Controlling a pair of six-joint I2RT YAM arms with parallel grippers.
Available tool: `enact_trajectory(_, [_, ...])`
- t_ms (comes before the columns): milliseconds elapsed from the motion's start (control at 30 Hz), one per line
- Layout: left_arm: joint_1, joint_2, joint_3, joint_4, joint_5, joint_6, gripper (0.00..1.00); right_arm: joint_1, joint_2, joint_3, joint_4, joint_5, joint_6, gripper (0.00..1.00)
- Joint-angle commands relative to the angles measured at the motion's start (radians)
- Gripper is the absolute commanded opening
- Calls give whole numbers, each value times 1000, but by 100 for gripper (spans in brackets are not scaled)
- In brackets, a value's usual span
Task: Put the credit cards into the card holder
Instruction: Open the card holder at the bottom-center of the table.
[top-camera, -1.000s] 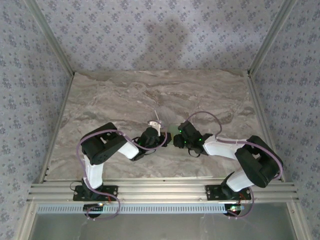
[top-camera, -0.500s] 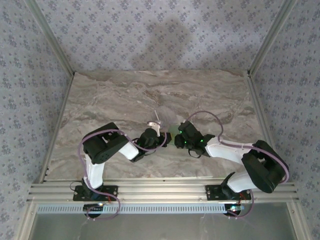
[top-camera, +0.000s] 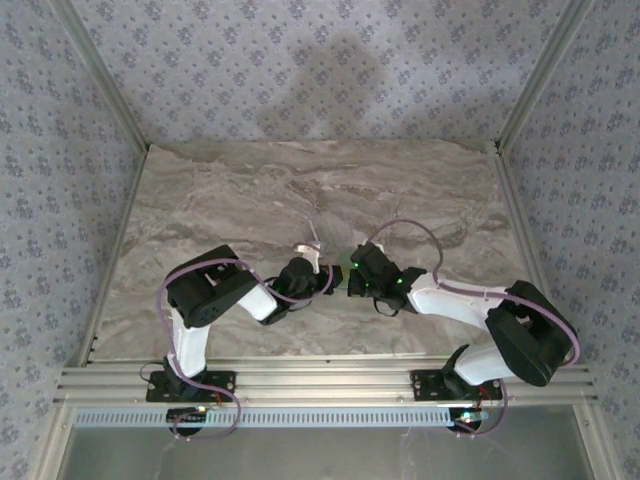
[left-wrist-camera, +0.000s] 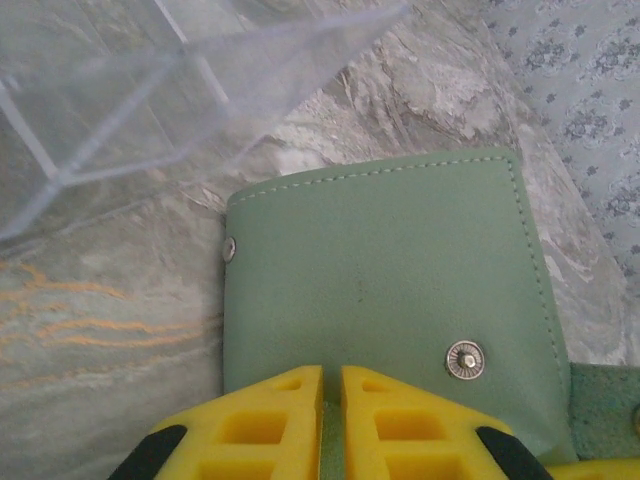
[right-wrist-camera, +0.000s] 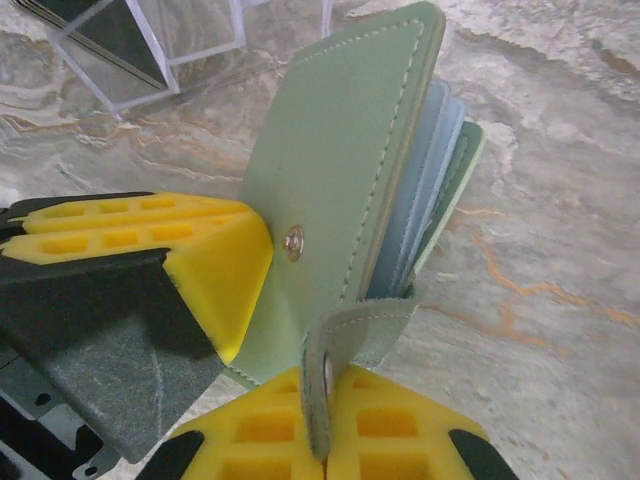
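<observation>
Right gripper has slid in and clenched the strap of the card holder, just six o'clock of the table's middle. Left gripper pinches its cover. A hard tug could yank it free.

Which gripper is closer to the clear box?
Left. The left gripper, shut on the holder, sits just short of the box; the right gripper grips the holder's other side, farther off.

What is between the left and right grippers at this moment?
The card holder: the left gripper pinches one panel and the right gripper pinches its snap strap, as the right wrist view shows.
</observation>
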Motion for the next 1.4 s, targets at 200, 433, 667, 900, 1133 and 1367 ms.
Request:
enact_trajectory(200, [-80,50,-96,-435,72,-56,13,29,33,70,-168,186,14,0])
enact_trajectory(433, [-96,72,-62,-461,63,-64,13,80,-16,25,54,-20,-74,0])
enact_trajectory(667, [-96,88,-42,-460,70,-71,13,53,-89,-25,175,-231,-137,0])
enact_trajectory(900, [-90,60,-70,-385,139,-83,19,20,-28,-18,128,-179,-127,0])
enact_trajectory(1133, [-75,11,-109,-349,180,-89,27,-1,14,-37,147,-178,-125,14])
enact_trajectory(1367, [-61,-16,-128,-351,187,-79,32,-23,-7,-62,134,-184,-121,38])
